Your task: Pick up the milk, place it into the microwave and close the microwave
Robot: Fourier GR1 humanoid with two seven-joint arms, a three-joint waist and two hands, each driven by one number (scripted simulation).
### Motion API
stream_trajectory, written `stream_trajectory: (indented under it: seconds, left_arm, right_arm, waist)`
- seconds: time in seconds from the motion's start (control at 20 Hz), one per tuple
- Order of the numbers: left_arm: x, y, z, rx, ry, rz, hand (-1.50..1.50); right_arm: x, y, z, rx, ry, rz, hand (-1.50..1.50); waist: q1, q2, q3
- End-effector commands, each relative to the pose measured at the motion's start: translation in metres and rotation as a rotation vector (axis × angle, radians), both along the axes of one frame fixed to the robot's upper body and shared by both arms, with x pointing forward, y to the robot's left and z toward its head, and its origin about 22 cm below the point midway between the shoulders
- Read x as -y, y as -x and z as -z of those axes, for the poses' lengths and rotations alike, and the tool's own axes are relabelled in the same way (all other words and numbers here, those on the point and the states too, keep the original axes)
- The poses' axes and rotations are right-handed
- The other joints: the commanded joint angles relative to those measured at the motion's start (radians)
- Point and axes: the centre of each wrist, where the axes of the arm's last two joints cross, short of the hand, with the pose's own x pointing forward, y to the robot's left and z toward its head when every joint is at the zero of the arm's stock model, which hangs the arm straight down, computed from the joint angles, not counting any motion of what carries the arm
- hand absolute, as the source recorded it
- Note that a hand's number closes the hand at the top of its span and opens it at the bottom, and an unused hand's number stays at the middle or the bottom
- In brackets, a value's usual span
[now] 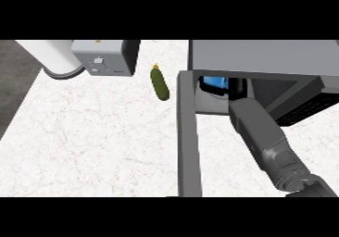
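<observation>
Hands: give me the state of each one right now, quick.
Left hand: not in view.
Right hand: reaches into the microwave, right beside the blue and white milk; whether its fingers are open or shut cannot be told.

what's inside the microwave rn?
Inside the microwave: the milk, blue and white, with the right hand beside it at the end of the forearm. The microwave's top covers the rest; the fingers can't be made out.

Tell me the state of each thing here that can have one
microwave: door swung open
milk: inside the microwave, partly hidden
right hand: inside the microwave beside the milk, fingers not visible
cucumber: lying flat on the counter
toaster: standing at the counter's back
</observation>
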Motion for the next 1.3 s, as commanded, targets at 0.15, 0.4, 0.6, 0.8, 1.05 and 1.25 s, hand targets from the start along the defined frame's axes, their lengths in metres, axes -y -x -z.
stream_trajectory:
  seconds: [0.15,0.4,0.6,0.8,1.05,1.25]
  left_arm:
    - [-0.005,-0.005,-0.002,0.005,-0.008,0.034,-1.50]
    - [-0.005,-0.010,0.001,0.012,-0.014,0.035,-1.50]
    - [0.003,-0.017,-0.001,0.030,-0.017,0.042,-1.50]
    - [0.002,-0.017,0.002,0.008,-0.018,0.068,-1.50]
    - [-0.005,-0.026,0.007,-0.007,-0.013,0.043,-1.50]
    - [0.000,-0.032,0.005,0.003,-0.018,0.069,-1.50]
  right_arm:
    - [0.000,-0.011,-0.015,0.061,0.252,0.120,1.50]
    - [0.013,-0.010,-0.012,0.036,0.244,0.246,1.50]
    - [0.036,-0.019,-0.028,0.037,0.210,0.279,1.50]
    - [0.050,-0.018,-0.027,0.006,0.201,0.328,1.50]
    - [0.074,-0.008,-0.012,-0.017,0.237,0.338,1.50]
    - [0.076,-0.011,-0.017,-0.054,0.216,0.407,1.50]
  waist:
    - [0.031,0.013,-0.001]
    - [0.030,0.016,0.001]
    - [0.038,0.024,0.002]
    - [0.053,0.029,0.002]
    - [0.049,0.037,0.003]
    - [0.061,0.040,0.004]
